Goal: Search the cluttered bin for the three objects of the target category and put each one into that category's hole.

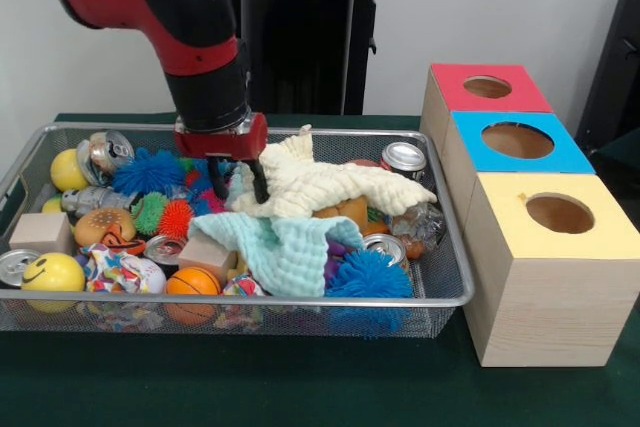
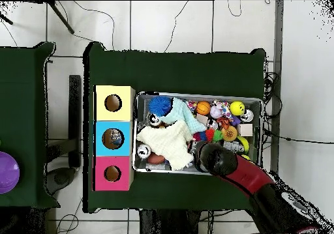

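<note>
Open claw at cream cloth, over cluttered wire bin.

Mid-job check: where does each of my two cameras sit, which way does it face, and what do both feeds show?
Front view: across the table, facing the robot; arm descends from above, gripper at the cream cloth in the wire bin.
Overhead view: above, looking straight down; arm enters from the bottom.
Shared: bin, cream cloth, red, blue and yellow boxes.
</note>
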